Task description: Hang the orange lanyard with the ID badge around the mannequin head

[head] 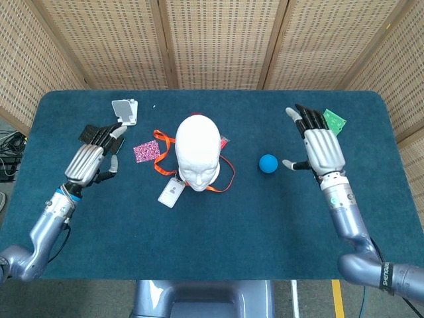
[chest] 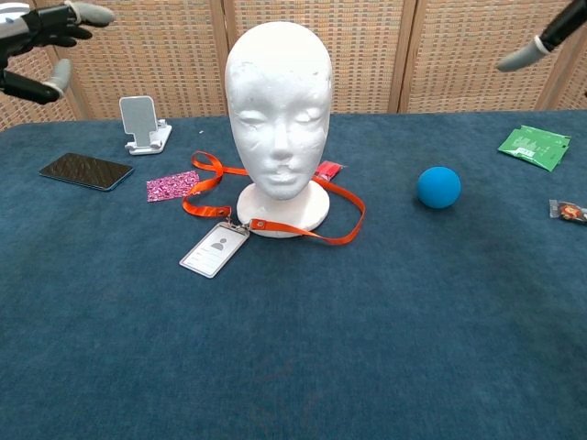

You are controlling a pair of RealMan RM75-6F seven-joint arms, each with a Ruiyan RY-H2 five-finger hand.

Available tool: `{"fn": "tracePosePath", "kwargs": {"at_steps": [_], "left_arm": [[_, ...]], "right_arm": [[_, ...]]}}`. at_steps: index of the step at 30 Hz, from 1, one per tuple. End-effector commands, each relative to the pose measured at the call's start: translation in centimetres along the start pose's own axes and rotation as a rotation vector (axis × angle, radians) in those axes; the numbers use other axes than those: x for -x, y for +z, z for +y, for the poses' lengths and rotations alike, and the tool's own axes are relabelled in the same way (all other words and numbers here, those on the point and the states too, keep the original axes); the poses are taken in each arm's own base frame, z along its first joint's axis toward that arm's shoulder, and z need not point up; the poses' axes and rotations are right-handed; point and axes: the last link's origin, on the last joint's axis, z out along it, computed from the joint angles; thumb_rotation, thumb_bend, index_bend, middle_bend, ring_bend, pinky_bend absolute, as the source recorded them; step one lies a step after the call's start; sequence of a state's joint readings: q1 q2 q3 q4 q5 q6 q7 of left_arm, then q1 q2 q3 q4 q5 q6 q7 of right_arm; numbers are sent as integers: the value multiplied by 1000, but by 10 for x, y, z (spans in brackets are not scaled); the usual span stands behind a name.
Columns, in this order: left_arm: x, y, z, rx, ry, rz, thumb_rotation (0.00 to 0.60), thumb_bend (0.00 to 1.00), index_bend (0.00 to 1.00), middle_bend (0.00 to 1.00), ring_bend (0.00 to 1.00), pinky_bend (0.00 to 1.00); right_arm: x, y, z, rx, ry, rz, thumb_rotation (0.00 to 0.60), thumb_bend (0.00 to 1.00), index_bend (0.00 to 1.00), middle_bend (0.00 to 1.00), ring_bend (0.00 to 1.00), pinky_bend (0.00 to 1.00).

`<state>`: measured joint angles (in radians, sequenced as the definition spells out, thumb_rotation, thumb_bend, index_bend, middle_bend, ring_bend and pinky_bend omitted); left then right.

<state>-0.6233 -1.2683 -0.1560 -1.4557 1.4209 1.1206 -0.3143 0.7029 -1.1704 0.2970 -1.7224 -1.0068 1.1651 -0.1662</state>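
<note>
The white mannequin head (head: 198, 151) (chest: 278, 108) stands upright on its round base at the table's middle. The orange lanyard (head: 226, 173) (chest: 344, 218) lies on the cloth looped around that base, and its ID badge (head: 171, 192) (chest: 215, 248) rests flat in front, to the left. My left hand (head: 89, 159) (chest: 41, 37) hovers open at the left, well away from the head, holding nothing. My right hand (head: 321, 147) is open at the right with fingers spread; the chest view shows only one fingertip (chest: 515, 60) of it.
A blue ball (head: 267, 163) (chest: 438, 186) lies right of the head. A green packet (chest: 533, 146) and a small wrapped sweet (chest: 570, 211) sit far right. At the left are a black phone (chest: 84, 170), a white phone stand (head: 125, 110) (chest: 143, 124) and a pink patterned card (head: 146, 151) (chest: 171, 185).
</note>
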Motion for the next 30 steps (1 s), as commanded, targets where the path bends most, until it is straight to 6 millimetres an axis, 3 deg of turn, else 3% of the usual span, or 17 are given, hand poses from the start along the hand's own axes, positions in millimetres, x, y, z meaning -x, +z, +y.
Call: {"fn": "tracePosePath", "kwargs": {"at_steps": [1,4,12,22,30], "left_arm": [[6,-19,-7,-12,25,-61,600,1000,0,0,0,0],[21,-37,-10,-26,65,-145,600,1000,14,0,0,0],[48,-42,-3,-41,81,-325,600,1000,43,0,0,0],[75,-29,20,6,45,-464,600,1000,37,0,0,0],[90,-15,31,12,32,-503,600,1000,37,0,0,0]], "right_arm": [[4,-44,24,-15,-26,-1,600,249,62,0,0,0],[11,-95,53,-9,-54,-11,600,258,63,0,0,0],[20,-146,83,-10,-27,-9,600,272,77,0,0,0],[39,-180,106,9,-82,5,600,270,78,0,0,0],[44,-189,106,6,-121,14,600,271,80,0,0,0]]}}
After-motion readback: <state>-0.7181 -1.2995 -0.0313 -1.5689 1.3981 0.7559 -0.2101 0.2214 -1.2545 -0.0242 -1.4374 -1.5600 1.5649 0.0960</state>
